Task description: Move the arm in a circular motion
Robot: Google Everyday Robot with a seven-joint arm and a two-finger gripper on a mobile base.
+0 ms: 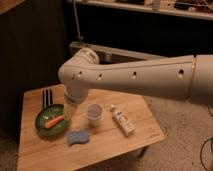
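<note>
With the arm (135, 75) reaching in from the right over the wooden table (40, 155) and its gripper (69, 109), whose state I cannot tell, hanging above the green plate's (39, 119) right edge, I'd sweep a level circle well clear of the cup (94, 114).

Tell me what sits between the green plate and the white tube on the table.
In the camera view, a clear cup stands between the plate and the tube; the gripper hangs over the plate's edge nearest the cup.
</note>
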